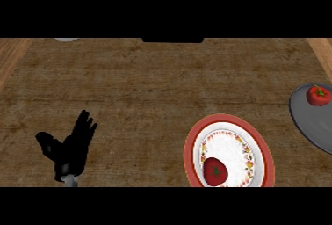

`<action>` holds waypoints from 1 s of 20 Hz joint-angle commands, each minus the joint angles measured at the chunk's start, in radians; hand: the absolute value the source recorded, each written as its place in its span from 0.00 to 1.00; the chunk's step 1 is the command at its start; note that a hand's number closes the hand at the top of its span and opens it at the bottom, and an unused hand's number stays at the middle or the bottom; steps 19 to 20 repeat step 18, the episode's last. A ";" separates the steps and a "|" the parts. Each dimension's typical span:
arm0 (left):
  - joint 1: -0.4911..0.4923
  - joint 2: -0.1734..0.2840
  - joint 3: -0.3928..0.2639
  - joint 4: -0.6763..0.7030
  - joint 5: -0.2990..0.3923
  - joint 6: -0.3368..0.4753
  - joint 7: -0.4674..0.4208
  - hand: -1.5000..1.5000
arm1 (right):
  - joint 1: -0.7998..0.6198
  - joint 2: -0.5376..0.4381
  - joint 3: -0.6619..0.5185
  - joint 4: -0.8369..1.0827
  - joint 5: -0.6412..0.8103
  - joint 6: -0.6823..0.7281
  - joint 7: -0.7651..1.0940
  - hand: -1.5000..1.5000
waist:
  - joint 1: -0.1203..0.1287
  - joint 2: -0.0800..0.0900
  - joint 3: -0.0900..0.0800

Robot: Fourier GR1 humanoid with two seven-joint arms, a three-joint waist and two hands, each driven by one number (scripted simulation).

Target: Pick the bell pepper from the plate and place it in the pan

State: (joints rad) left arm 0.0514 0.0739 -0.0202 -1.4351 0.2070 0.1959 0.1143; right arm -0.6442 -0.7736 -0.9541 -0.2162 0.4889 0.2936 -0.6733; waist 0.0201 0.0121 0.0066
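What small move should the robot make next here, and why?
Probably none beyond resting. A red bell pepper with a green stem already lies in the grey pan at the right edge. The plate holds only a round red item, more like a tomato. The left hand rests open at the lower left, and the right hand is out of view.

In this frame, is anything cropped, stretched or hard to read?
Head view: the pan is cut by the right edge; the round plate looks taller than wide and runs into the bottom edge; the left hand is a flat black shape without shading.
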 commanded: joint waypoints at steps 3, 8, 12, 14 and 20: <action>-0.008 0.016 0.016 0.005 0.022 -0.024 0.023 0.50 | 0.099 -0.099 -0.016 0.035 -0.054 0.298 -0.091 0.00 | -0.003 -0.002 -0.002; -0.021 0.008 0.033 0.059 0.008 -0.013 -0.019 0.50 | 0.181 -0.093 0.012 -0.007 -0.077 0.350 -0.150 0.00 | -0.015 -0.007 -0.004; -0.010 0.033 0.048 0.013 0.034 -0.034 0.029 0.50 | 0.248 -0.088 0.025 -0.035 -0.110 0.364 -0.166 0.00 | -0.020 -0.011 -0.005; 0.016 0.003 0.012 0.018 0.000 -0.023 -0.016 0.50 | 0.314 -0.071 0.033 -0.030 -0.112 0.354 -0.216 0.00 | -0.018 -0.009 -0.004; 0.017 -0.002 -0.003 -0.013 -0.025 0.011 0.030 0.50 | 0.323 -0.045 0.057 -0.087 -0.154 0.307 -0.178 0.00 | -0.020 -0.012 -0.006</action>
